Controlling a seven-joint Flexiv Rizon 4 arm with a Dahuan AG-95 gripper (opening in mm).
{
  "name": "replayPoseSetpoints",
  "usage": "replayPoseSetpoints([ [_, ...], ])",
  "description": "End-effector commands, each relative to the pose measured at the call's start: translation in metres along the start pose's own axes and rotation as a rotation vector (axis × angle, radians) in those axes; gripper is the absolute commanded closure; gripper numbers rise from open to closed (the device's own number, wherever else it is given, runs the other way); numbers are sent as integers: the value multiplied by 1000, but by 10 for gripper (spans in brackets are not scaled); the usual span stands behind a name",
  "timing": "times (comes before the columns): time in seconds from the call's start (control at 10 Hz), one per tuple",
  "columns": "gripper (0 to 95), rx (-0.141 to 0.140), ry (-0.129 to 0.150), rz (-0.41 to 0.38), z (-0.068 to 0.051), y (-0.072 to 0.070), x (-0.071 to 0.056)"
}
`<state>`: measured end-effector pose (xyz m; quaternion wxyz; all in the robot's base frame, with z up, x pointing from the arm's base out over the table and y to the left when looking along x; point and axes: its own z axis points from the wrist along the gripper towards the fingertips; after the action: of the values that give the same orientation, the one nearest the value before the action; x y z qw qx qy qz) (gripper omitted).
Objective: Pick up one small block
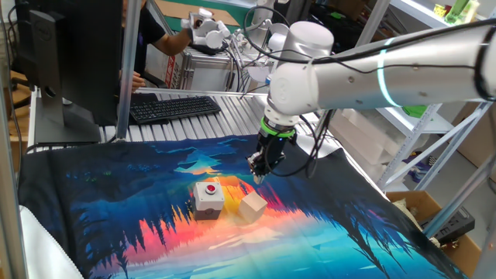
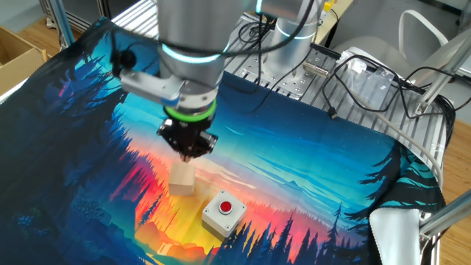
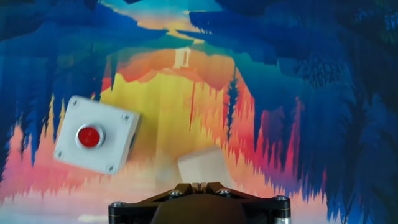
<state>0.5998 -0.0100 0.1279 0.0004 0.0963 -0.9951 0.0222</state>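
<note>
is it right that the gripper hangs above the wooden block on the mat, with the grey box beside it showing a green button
Not quite: the button on the grey box is red, as the hand view shows. The rest holds: the gripper hangs above the wooden block on the mat.

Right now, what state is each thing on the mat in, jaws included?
Small wooden block: resting on the mat, not gripped, apart from the button box.
Grey button box: upright on the mat, red button facing up, untouched.
Gripper: above the block, clear of it; jaws look closed.
</note>
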Motion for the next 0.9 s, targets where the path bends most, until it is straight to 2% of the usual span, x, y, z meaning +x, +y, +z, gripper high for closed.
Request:
replayPoseSetpoints([
  [0.1,950,7,-5,5,6,-2,-4],
  [0.2,950,9,-6,9,12,-5,-7],
  [0.4,950,10,-5,38,16,-8,-8],
  [0.8,950,-24,-4,200,24,-29,-5],
  [0.9,950,-27,-3,218,25,-32,-4],
])
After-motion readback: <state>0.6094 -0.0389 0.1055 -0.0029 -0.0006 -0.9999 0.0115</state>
